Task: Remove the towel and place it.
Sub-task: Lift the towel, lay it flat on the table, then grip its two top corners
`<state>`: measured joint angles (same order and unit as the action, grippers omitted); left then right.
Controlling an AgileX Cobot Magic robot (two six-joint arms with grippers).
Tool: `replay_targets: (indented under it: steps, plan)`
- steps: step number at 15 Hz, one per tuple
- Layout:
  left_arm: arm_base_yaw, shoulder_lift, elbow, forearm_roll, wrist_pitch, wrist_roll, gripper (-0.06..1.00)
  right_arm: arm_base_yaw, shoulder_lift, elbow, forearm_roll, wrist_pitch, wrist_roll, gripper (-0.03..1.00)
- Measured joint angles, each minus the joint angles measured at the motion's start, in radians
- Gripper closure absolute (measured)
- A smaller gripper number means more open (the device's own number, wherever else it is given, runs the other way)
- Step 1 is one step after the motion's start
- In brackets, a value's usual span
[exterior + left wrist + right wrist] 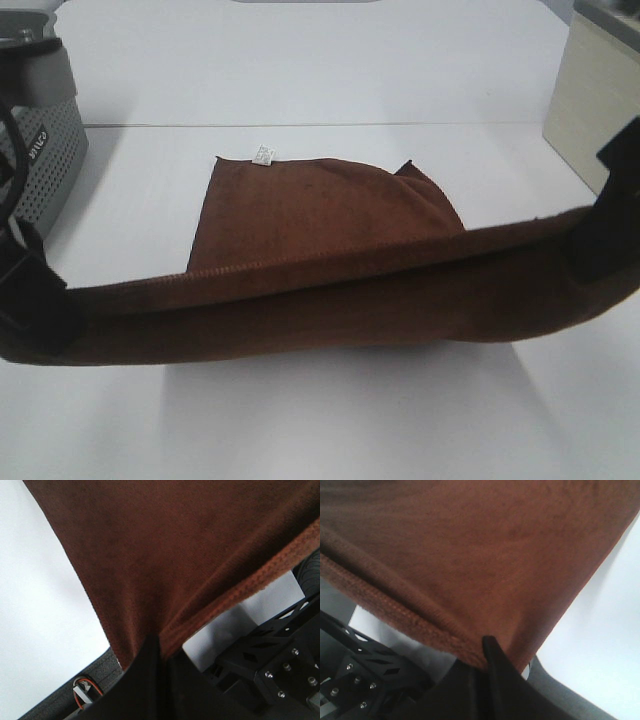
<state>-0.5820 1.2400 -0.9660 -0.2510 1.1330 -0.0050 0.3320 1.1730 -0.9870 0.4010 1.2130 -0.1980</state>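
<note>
You hold the towel [320,230] stretched out to the right of the grey basket [45,150]. Your left gripper [35,300] is clamped on one end of its stitched hem, just in front of the basket. Your right gripper [610,230] pinches the other end, far right of the basket, near a pale box [590,100]. The held hem hangs raised and sags at mid-span. The far part lies flat on the table [300,420], its white label [265,155] at the corner nearest the basket. White tabletop shows behind that far edge, level with the basket, and below the hem.
</note>
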Motion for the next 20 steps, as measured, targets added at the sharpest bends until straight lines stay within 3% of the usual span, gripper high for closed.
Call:
replay_targets:
  steps: [9, 14, 20]
  plan:
    - [-0.004, 0.009, 0.213, -0.198, 0.012, 0.081, 0.94, 0.000, -0.003, 0.294, 0.077, -0.003, 0.002, 0.96]
    - [-0.144, 0.200, 0.216, -0.200, 0.002, 0.099, 0.94, -0.003, 0.010, 0.328, 0.050, 0.000, -0.004, 0.96]
    - [-0.166, 0.318, 0.214, -0.203, -0.042, 0.099, 0.94, -0.009, 0.083, 0.413, 0.025, -0.006, -0.032, 0.92]
